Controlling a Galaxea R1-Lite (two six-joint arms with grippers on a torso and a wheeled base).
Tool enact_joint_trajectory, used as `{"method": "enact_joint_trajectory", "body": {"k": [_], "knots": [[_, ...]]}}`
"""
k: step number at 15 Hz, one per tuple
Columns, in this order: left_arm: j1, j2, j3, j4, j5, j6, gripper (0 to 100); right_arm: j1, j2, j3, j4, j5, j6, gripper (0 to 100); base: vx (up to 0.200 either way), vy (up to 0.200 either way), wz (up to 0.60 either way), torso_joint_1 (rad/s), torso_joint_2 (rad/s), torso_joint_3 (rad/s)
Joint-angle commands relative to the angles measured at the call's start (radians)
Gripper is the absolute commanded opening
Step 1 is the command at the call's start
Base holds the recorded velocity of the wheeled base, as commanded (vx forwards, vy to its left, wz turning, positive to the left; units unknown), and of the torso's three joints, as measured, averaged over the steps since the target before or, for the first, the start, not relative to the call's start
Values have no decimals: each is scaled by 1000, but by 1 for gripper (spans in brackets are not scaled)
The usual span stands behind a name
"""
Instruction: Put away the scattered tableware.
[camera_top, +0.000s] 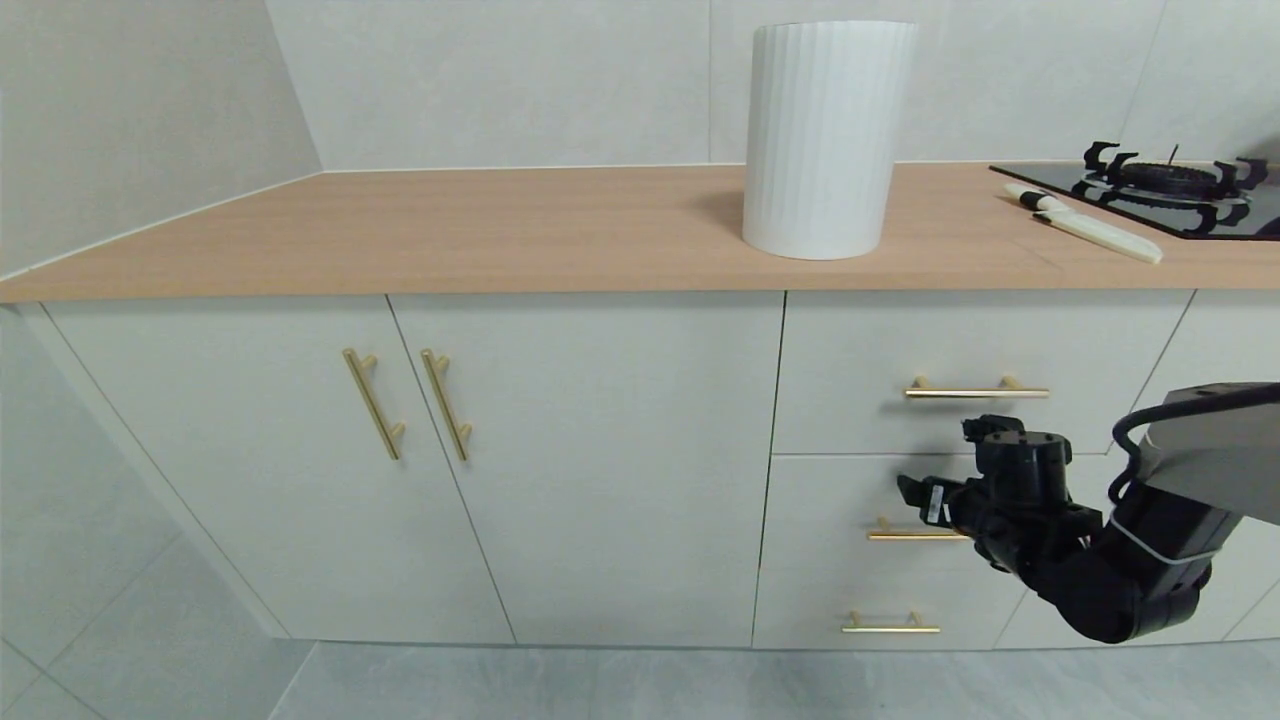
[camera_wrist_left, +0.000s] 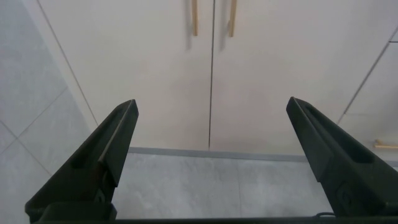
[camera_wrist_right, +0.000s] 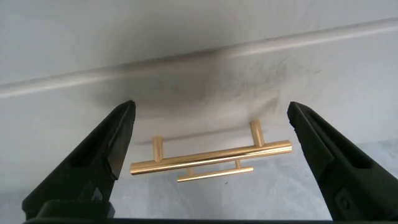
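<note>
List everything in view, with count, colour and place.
counter: one, light wood, running across above the cabinets
canister: one, white, ribbed, upright on the counter, right of middle
knife: one, perhaps two lying close, white with black, on the counter at the hob's near edge
hob: one, black, at the counter's far right
doors: two, off-white, under the counter on the left
drawers: three, off-white, stacked to the right of the doors
handles: five, gold, one on each door and drawer
floor: grey tiles, below the cabinets
wall: pale tiles, behind the counter
left gripper: one, black, open, facing the doors
right gripper: one, black, open, before the middle drawer's handle
</note>
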Motion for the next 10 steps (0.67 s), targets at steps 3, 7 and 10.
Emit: {"method": "enact_joint_trajectory", "body": {"k": [3,7,10], "knots": [[0,0,0,0,1,0,100,-1,-31,21,-2,0,-2,100,0,0,0,0,0,0],[0,0,0,1,1,0,100,7,-307,156,-1,-3,-6,100,0,0,0,0,0,0],[0,0,0,1,-1,0,100,7,-665,254,1,-152,-65,100,0,0,0,0,0,0]]}}
